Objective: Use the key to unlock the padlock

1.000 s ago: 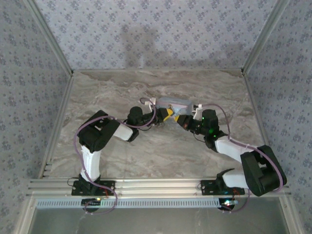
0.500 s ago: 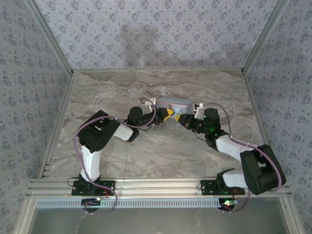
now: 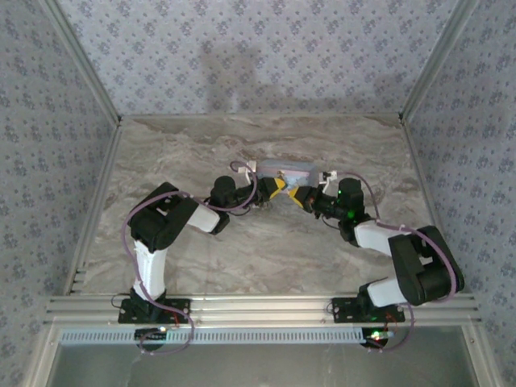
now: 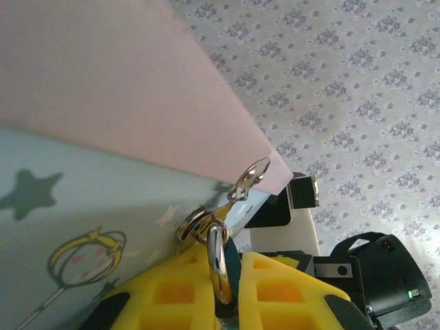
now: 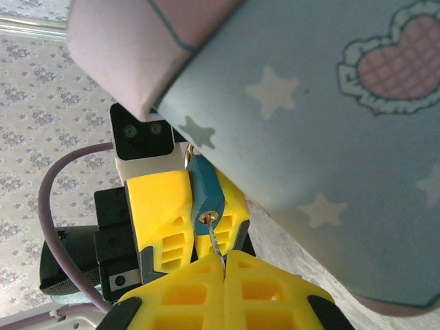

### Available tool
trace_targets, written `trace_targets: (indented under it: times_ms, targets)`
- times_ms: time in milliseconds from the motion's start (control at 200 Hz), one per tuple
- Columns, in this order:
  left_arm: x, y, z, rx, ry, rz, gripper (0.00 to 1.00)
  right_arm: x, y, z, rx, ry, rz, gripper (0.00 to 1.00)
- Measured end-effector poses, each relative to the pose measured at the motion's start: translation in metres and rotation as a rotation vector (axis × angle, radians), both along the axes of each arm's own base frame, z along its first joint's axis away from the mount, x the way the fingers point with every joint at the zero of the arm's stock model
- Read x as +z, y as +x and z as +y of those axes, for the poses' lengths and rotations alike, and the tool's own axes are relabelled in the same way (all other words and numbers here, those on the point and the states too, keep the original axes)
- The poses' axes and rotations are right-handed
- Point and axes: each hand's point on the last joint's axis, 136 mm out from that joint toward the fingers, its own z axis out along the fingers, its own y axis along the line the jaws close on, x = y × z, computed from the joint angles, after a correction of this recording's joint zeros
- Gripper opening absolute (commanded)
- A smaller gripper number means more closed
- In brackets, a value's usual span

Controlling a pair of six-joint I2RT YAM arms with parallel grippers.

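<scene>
The small teal padlock (image 5: 206, 191) hangs by its silver shackle (image 4: 218, 265) from the hasp of the pale blue cartoon-printed tin (image 5: 330, 137). My left gripper (image 4: 230, 283) is shut on the padlock's body, one yellow finger (image 5: 159, 205) on each side. My right gripper (image 5: 225, 265) is shut on the key (image 5: 216, 237). The key's thin blade reaches up to the brass keyhole at the padlock's end, and its tip is in the hole. In the top view both grippers (image 3: 276, 188) (image 3: 300, 196) meet tip to tip in front of the tin (image 3: 286, 170).
The tin has a pink lid (image 4: 103, 75) and sits mid-table on the marble-patterned surface (image 3: 242, 250). Patterned walls enclose the back and sides. A metal rail (image 3: 258, 306) runs along the near edge by the arm bases.
The right arm's elbow has swung inward and its wrist has turned, while its gripper stays at the padlock. The left arm has not moved.
</scene>
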Motion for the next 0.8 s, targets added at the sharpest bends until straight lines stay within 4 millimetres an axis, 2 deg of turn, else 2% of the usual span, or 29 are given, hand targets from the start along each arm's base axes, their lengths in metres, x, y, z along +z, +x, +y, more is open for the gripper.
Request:
trace_targets:
  times_ms: [170,385,615,799]
  targets:
    - [0.0,0.002,0.001,0.008,0.001,0.002,0.0,-0.002,-0.001,0.006,0.009,-0.003,0.003,0.0]
    - [-0.006,0.011,0.007,0.047,0.017,0.021,0.0,-0.011,0.008,0.013,0.008,0.071,0.048,0.0]
    - [-0.005,0.012,0.008,0.053,0.013,0.017,0.0,-0.005,0.009,0.013,0.004,0.096,0.039,0.0]
    - [0.003,0.006,0.005,0.023,-0.007,-0.007,0.0,0.005,0.006,0.004,-0.006,0.08,0.022,0.0]
